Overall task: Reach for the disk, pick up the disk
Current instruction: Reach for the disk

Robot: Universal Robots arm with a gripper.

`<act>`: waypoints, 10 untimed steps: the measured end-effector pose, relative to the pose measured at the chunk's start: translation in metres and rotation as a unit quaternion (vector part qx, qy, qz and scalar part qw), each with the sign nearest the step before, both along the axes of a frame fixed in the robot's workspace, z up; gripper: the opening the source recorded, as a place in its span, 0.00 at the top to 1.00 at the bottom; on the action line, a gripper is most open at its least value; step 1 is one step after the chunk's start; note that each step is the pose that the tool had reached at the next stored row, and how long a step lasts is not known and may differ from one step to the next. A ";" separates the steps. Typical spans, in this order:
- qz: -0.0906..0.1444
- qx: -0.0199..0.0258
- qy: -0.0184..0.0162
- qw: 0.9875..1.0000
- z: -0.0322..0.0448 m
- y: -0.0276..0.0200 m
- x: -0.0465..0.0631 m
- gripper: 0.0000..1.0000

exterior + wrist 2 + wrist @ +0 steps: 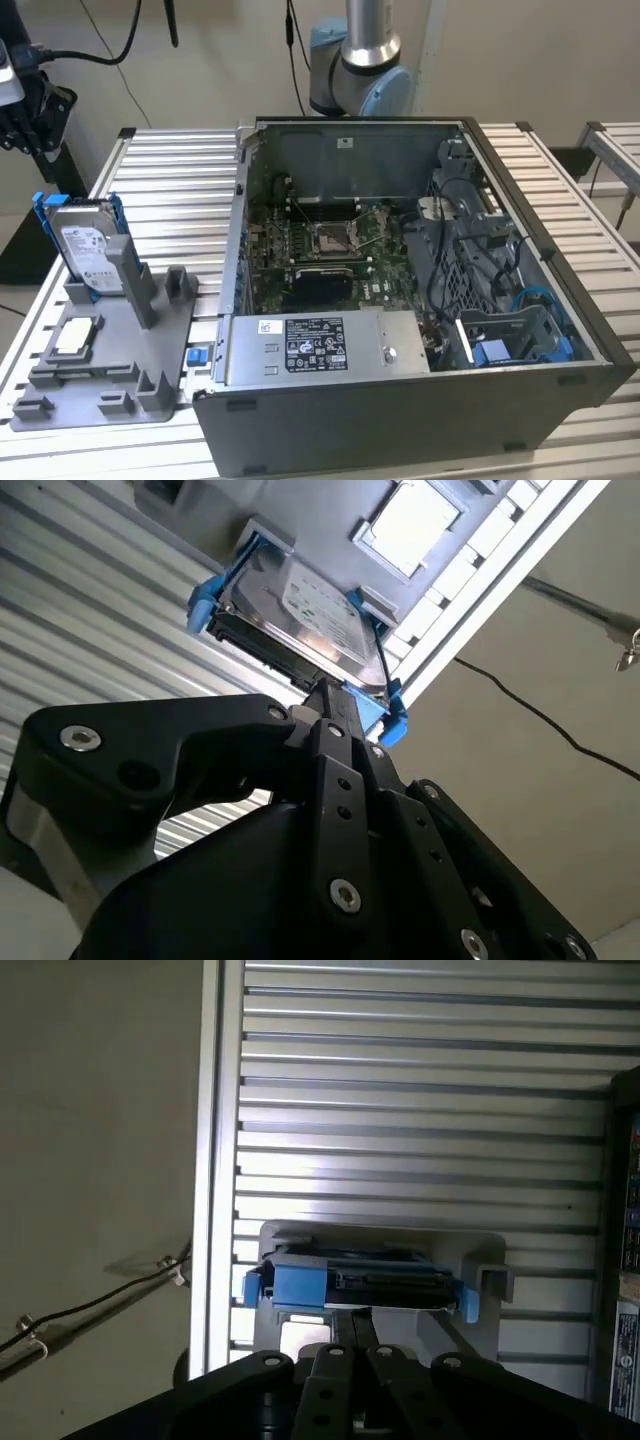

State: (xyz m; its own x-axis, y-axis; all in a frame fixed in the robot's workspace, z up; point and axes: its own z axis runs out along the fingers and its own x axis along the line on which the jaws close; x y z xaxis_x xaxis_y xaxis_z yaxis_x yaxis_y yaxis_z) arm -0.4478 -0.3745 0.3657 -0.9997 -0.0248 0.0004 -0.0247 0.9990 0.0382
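Observation:
The disk [88, 245] stands upright on its edge in a slot of a grey fixture [150, 355] at the exterior view's left. It is silver-grey with a white label and a bright blue carrier frame. My black gripper [30, 115] hangs above and to the left of it, apart from it. In both wrist views the disk [310, 610] [360, 1280] lies straight ahead of my gripper [328, 695] [357, 1322]. Its fingertips sit pressed together with nothing between them, a short gap from the disk's edge.
A small square silver chip [78, 337] lies on the fixture in front of the disk. An open computer case [400, 300] takes up the middle and right of the slatted metal table [170, 170]. Cables [90, 1305] hang beyond the table's edge.

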 end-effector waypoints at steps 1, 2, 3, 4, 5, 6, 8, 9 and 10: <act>0.000 0.000 0.000 1.000 -0.0002 0.0014 -0.003 1.00; 0.000 0.000 0.000 1.000 -0.0004 0.0030 -0.006 1.00; 0.000 0.000 0.000 1.000 -0.0006 0.0047 -0.009 1.00; 0.001 0.000 0.000 1.000 -0.0009 0.0063 -0.011 1.00; 0.001 0.000 0.000 1.000 -0.0010 0.0074 -0.013 1.00; 0.001 0.000 0.000 1.000 -0.0010 0.0081 -0.014 1.00; 0.001 0.000 0.000 1.000 -0.0010 0.0084 -0.014 1.00; 0.001 0.000 0.000 1.000 -0.0010 0.0084 -0.014 1.00; 0.001 0.000 0.000 1.000 -0.0010 0.0084 -0.014 1.00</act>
State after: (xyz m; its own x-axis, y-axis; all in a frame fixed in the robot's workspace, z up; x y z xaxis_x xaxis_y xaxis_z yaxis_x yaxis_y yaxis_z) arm -0.4623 -0.3661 0.3647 -0.9996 -0.0277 -0.0001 -0.0277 0.9989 0.0382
